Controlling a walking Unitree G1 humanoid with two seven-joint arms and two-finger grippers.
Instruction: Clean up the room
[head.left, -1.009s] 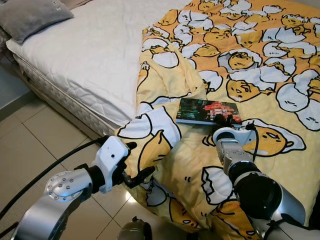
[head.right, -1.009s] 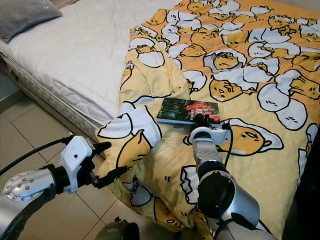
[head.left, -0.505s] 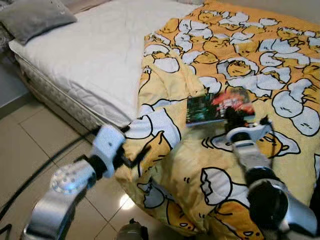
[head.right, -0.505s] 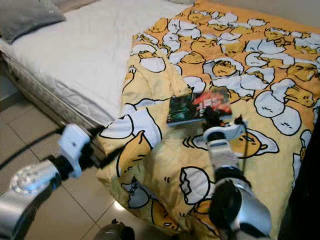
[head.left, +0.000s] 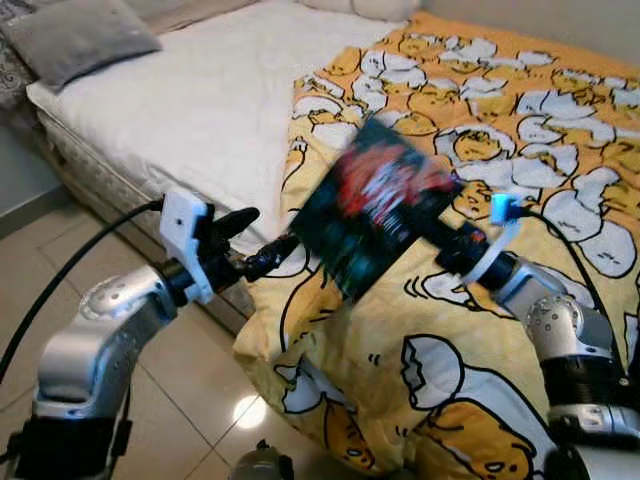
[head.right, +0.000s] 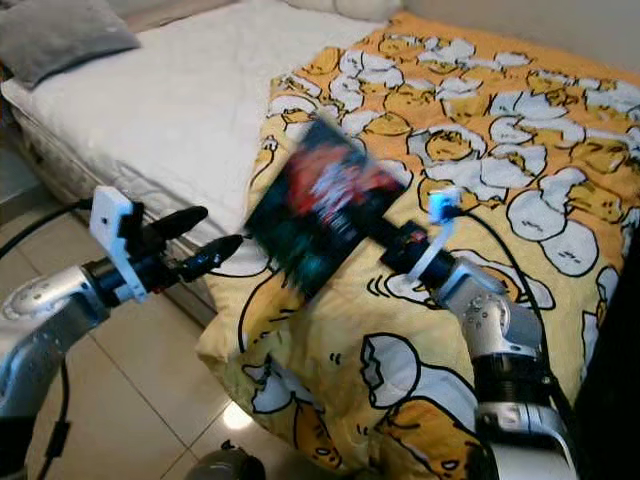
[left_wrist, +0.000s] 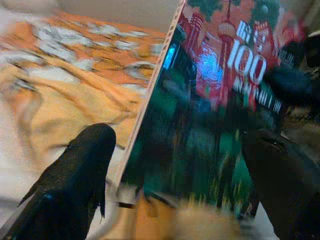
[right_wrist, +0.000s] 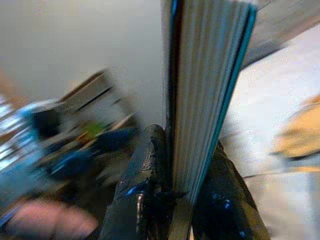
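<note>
Book (head.left: 378, 218): off the bed, in the air above the near edge of the quilt, cover tilted toward the head camera, motion-blurred. Dark cover, red and green print, large "100" legible in the left wrist view.

Right claw (head.left: 440, 235): clamped on the book at its lower right edge. Right wrist view shows the page block edge-on, pinched between the two black fingers (right_wrist: 145, 185), one pressed to each cover. Grip sits near one edge, so the book hangs out past the claw toward 10 o'clock; judged a bit lever-prone.

Left claw (head.left: 262, 242): fingers parted moderately, holding nothing, tips just beside the book's lower left corner, at about 9 o'clock from the book. Contact with the cover cannot be told.

Surroundings: yellow cartoon-print quilt (head.left: 500, 180) rumpled over the right part of the bed, one corner drooping to the tiled floor (head.left: 60, 270). Bare white mattress (head.left: 200, 100) at 11 o'clock, grey pillow (head.left: 75, 35) at its far corner.

Progress, judged: book picked up, not yet put away; no destination visible. Quilt unstraightened. Early stage; most tidying left.
</note>
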